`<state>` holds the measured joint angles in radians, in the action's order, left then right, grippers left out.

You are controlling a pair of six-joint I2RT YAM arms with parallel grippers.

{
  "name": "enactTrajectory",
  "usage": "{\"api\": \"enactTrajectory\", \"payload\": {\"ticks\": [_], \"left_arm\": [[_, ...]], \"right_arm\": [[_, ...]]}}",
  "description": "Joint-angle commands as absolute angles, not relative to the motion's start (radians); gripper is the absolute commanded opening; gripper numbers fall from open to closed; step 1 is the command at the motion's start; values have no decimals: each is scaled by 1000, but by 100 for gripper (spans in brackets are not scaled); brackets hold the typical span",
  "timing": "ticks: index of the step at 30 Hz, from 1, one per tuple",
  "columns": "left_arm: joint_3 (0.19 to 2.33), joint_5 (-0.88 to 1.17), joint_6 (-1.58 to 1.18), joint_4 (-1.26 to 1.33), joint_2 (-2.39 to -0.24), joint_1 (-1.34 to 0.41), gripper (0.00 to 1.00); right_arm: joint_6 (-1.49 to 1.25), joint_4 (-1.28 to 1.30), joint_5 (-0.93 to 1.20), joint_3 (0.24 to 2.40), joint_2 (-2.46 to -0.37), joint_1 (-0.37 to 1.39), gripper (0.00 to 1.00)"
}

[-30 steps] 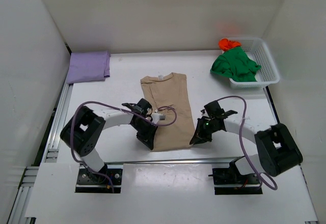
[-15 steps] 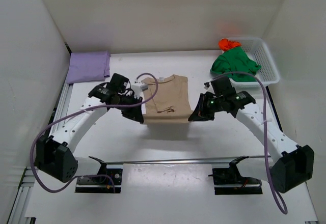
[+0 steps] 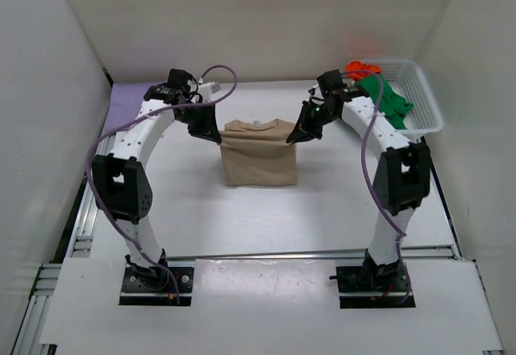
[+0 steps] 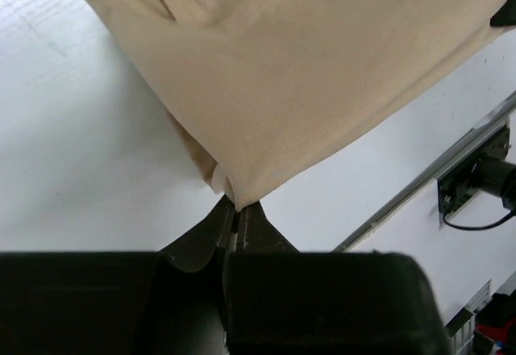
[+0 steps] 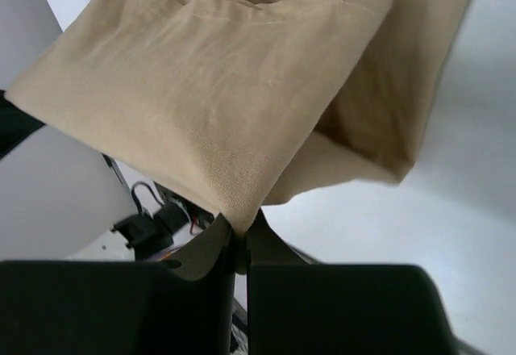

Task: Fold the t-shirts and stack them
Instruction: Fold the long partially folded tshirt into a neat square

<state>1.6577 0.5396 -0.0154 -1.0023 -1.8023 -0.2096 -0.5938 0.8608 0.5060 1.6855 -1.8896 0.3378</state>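
The beige t-shirt lies doubled over itself in the middle of the table, its collar at the far edge. My left gripper is shut on its far left corner, and the pinched tan corner shows in the left wrist view. My right gripper is shut on the far right corner. The lilac t-shirt lies folded at the far left, partly behind the left arm. A green t-shirt and an orange-red one sit in the basket.
The white mesh basket stands at the far right by the wall. White walls close in the table on three sides. A metal rail runs along the left edge. The arm bases sit at the near edge.
Both grippers have carried the shirt's near hem away from the bases to the far edge, folding the beige t-shirt in half. Both arms are now stretched far out.
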Motion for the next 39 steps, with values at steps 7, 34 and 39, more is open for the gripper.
{"api": "enactTrajectory", "payload": {"ticks": [7, 34, 39], "left_arm": [[1845, 583, 0, -1025, -1977, -130, 10], [2126, 405, 0, -855, -2232, -35, 86], [2095, 613, 0, -854, -2262, -58, 97]], "right_arm": [[-623, 922, 555, 1970, -2120, 235, 0], [-704, 467, 354, 1976, -2217, 198, 56], [-632, 477, 345, 1988, -2250, 218, 60]]}}
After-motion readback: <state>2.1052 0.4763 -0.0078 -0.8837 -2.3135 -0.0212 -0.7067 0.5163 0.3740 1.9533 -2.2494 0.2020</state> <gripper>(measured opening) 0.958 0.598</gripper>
